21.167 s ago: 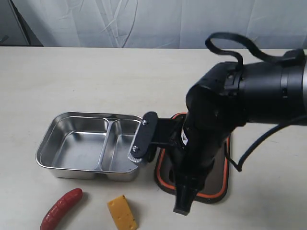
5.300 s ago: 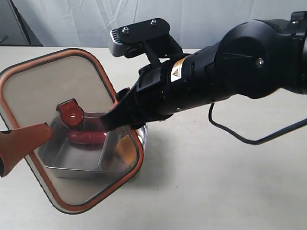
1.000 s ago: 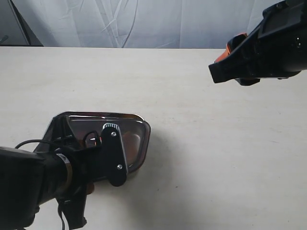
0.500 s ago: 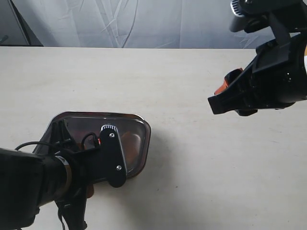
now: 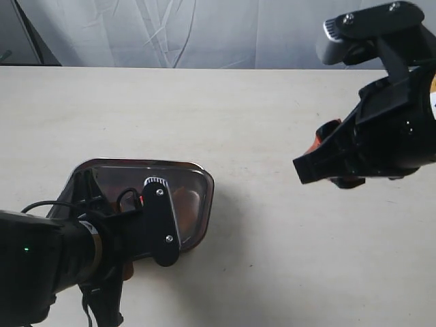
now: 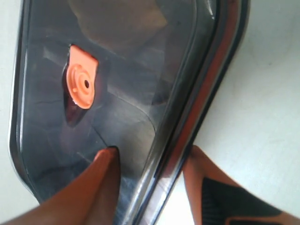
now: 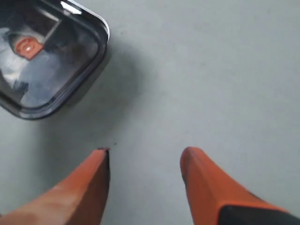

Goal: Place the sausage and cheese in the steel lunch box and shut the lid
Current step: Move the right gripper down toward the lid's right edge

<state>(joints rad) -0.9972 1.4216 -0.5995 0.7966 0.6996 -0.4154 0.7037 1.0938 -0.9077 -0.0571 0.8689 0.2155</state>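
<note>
Now the lid (image 6: 131,84) rests on the lunch box (image 5: 136,163), no longer aloft, my left gripper (image 6: 152,154) straddling its rim unclenched, my right gripper (image 7: 145,157) withdrawn, spread and empty, so closing looks nearly done.

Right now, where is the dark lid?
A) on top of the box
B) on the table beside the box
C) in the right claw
A: the lid lies flat over the box, while the right claw is open and holds nothing.
</note>
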